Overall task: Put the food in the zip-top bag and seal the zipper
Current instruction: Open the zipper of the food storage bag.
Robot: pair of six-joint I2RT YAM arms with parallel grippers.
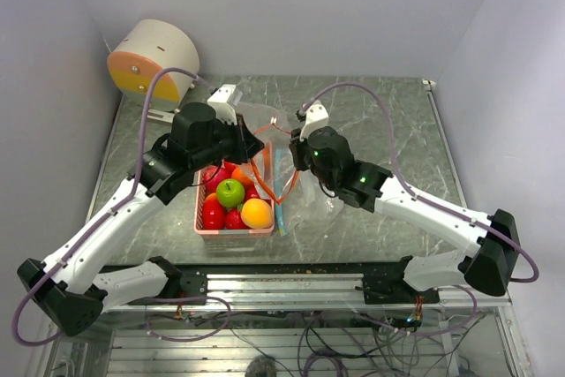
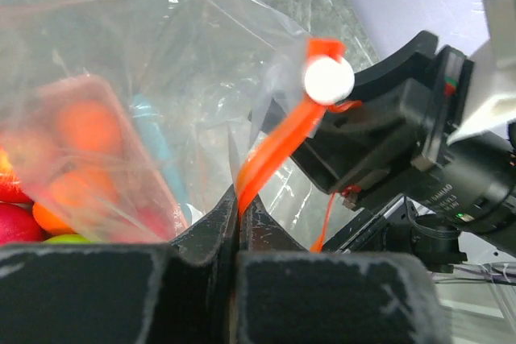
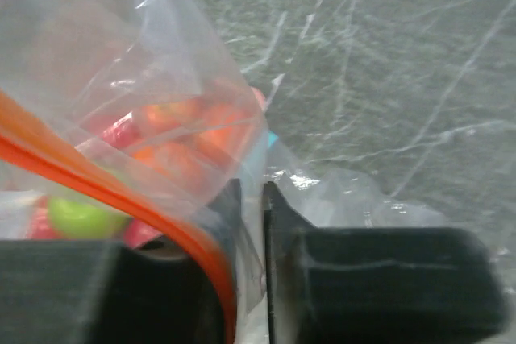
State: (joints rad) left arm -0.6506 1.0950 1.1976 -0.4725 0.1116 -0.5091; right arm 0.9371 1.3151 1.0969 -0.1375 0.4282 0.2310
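The left hand (image 2: 239, 219) is pinching shut on the orange zipper (image 2: 278, 147) of the zip-top bag (image 2: 161, 54). The strip is rising out of the closed jaws toward a white slider (image 2: 328, 80) just in front of the other arm's wrist. The right hand (image 3: 252, 231) is narrowed onto the bag's mouth edge, with clear film filling the thin slot between its jaws and the orange strip curving down across its left finger.

In the top view the two hands are standing close together over the middle of the table (image 1: 380, 121), holding the bag's mouth up between them. The orange strip is sagging in a V toward the near edge. The fruits are sitting in the pink basket (image 1: 234, 234): a green apple (image 1: 230, 192), red apples (image 1: 214, 214) and a yellow-orange one (image 1: 257, 213). The basket is lying under the left arm, with its far end beneath the bag. A teal-blue strip (image 1: 280, 196) is running along the table just beside the basket's right wall.

The widest bare stretch of table is spreading right of and behind the right hand, out to the right edge. On the left the basket is lying nearer the table's left edge and wall, where a round drum (image 1: 152, 61) is sitting at the back corner.
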